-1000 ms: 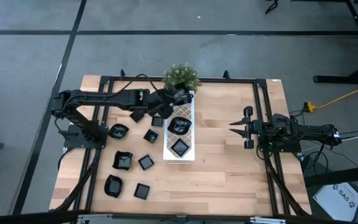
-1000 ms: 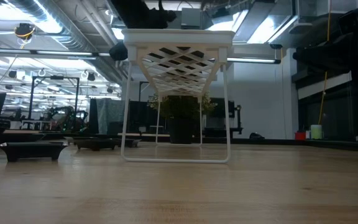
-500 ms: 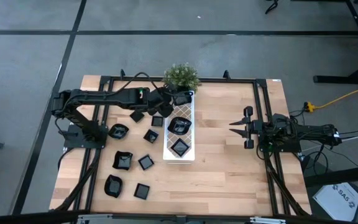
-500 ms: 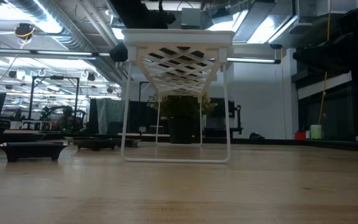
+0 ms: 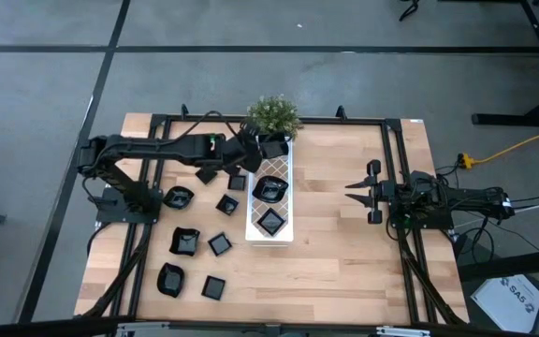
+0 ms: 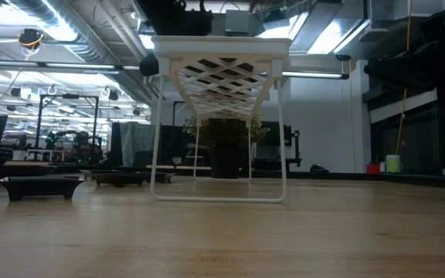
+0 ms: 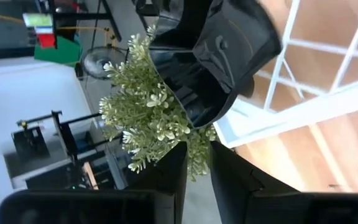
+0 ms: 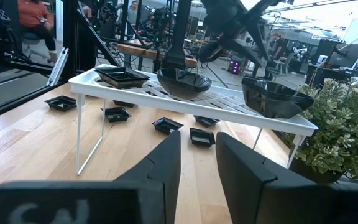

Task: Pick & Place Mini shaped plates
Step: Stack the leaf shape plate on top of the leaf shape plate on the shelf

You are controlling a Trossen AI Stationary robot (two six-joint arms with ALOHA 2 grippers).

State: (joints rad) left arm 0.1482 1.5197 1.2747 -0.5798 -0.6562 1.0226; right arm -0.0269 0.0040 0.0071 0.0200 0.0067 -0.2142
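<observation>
A long white lattice tray (image 5: 251,230) stands on legs on the wooden table. Three glossy black mini plates rest on it: one at the far end (image 5: 275,148), also in the left wrist view (image 7: 229,56), one in the middle (image 5: 269,189) and one at the near end (image 5: 270,222). Several more plates (image 5: 185,241) lie on the table to the tray's left. My left gripper (image 7: 196,163) hovers open just left of the far plate, apart from it. My right gripper (image 8: 197,146) waits open at the table's right side (image 5: 352,190).
A small green potted plant (image 5: 272,114) stands right behind the tray's far end, close to my left gripper. Black frame rails (image 5: 393,159) run along the table's sides. Bare wood lies between the tray and my right arm. The low view shows the tray's legs (image 6: 283,139).
My left gripper has rolled about its own axis and opened while staying in place at the tray's far end. It has let go of the black plate, which now sits on the tray's far end next to the plant.
</observation>
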